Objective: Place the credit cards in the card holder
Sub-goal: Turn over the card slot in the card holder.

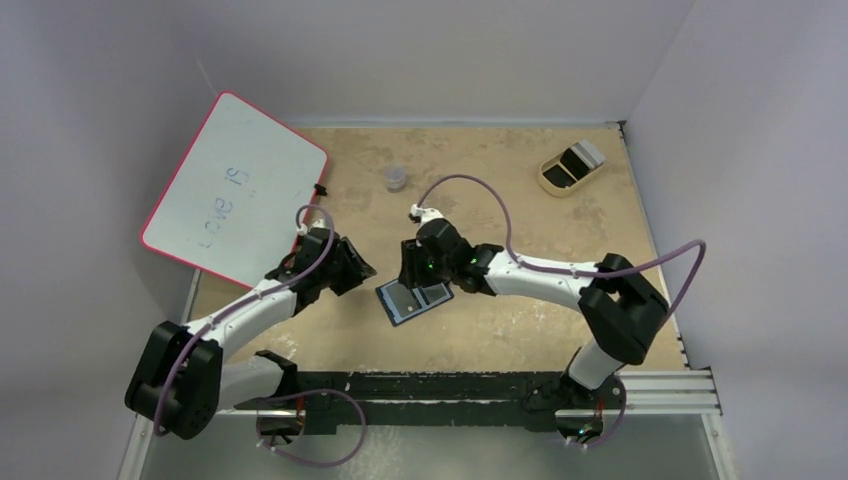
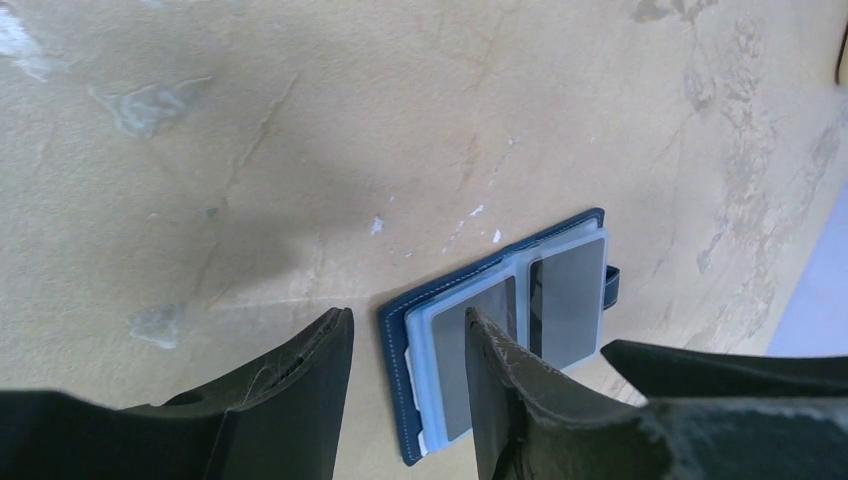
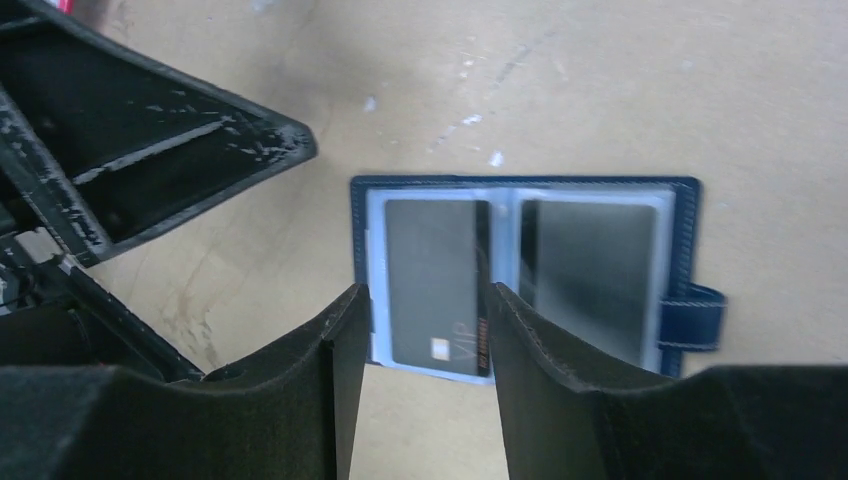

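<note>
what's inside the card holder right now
The open card holder shows a dark VIP card in one clear pocket and a grey card in the other. Anything tucked behind them is covered.

Card holder (image 1: 410, 300) close beneath right fingers (image 3: 560, 400), left fingers (image 2: 300, 400) just beside.

Overhead and both close wrist views share card holder (image 1: 414, 300).

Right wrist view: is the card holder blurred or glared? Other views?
Right wrist: card holder slightly soft, grey sheen on its right-hand card. Left wrist: holder crisp, near fingers soft-focus, soft shadow on the table. Top external: even light, holder tiny.
</note>
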`<state>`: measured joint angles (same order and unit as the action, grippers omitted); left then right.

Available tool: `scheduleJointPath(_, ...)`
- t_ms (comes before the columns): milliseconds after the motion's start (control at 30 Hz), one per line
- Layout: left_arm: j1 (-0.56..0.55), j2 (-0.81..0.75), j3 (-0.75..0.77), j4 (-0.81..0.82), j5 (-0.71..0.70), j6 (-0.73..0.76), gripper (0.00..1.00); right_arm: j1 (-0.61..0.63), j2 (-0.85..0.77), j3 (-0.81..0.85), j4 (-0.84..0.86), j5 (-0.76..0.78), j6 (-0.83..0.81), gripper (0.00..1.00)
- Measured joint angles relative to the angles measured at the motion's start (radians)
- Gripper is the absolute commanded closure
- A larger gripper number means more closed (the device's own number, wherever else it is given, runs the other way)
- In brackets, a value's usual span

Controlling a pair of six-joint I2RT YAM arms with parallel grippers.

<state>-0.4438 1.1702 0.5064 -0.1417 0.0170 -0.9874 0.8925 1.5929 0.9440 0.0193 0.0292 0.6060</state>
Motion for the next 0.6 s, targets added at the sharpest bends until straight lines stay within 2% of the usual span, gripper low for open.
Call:
scheduleJointPath(233, 0.078, -0.001, -0.013, 0.007, 0.111, -0.001, 0.56, 0.092, 0.134, 0.129, -0.071, 0.076, -0.008, 0.45)
scheduleJointPath(600, 0.084, 0.029, -0.027, 0.065, 0.191, -0.001, 0.56, 0.145, 0.260, 0.225, -0.168, 0.116, -0.042, 0.36)
